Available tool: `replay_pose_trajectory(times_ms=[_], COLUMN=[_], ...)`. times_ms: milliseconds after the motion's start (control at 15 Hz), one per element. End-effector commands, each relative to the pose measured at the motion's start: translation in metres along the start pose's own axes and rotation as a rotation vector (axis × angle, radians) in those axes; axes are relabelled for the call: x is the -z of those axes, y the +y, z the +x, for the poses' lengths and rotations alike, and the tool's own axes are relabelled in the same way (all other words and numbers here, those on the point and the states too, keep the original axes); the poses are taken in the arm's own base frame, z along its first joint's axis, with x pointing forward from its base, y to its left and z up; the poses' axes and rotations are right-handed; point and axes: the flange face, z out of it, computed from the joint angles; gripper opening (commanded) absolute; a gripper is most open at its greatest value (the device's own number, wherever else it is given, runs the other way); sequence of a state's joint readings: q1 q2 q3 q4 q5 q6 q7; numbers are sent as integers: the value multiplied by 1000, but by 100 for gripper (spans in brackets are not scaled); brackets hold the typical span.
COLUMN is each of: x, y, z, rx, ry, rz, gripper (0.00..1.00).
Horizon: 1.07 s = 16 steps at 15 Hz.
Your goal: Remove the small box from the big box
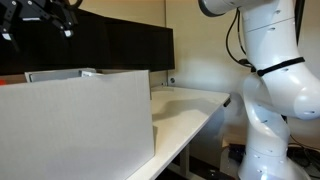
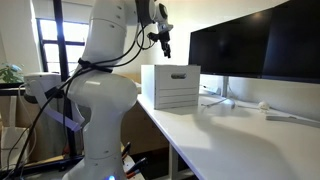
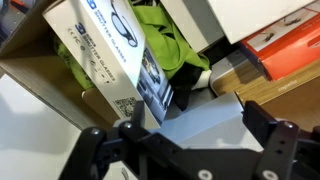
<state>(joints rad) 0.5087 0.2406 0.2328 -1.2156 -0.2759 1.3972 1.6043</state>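
Note:
The big box [image 1: 75,125] is a plain white carton standing on the white table; it also shows in an exterior view [image 2: 172,88]. My gripper [image 2: 165,48] hangs a little above its top and shows dark at the upper left in an exterior view [image 1: 62,22]. In the wrist view the small box [image 3: 105,55], a white carton with blue print and a code label, stands tilted inside the big box against its brown inner wall [image 3: 40,85]. My gripper [image 3: 198,130] is open above a pale grey flap [image 3: 195,112] and holds nothing.
A green cloth [image 3: 165,45] and a dark item [image 3: 185,95] lie in the big box beside the small box. An orange item [image 3: 290,55] lies to the right. Dark monitors [image 1: 120,50] [image 2: 260,45] stand behind the table [image 1: 190,110]. The robot's body [image 2: 100,100] stands at the table's edge.

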Motion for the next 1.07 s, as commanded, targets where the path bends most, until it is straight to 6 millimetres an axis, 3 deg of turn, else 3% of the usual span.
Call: replay_pose_trajectory(times_ms=[0,400,1000], x=[5,-6,-78], y=[30,65,84], z=[0,24,59], rx=[19,-4,54], ry=[-49,-89,-197], rz=[-27,-15,100], gripper=[100,100,100])
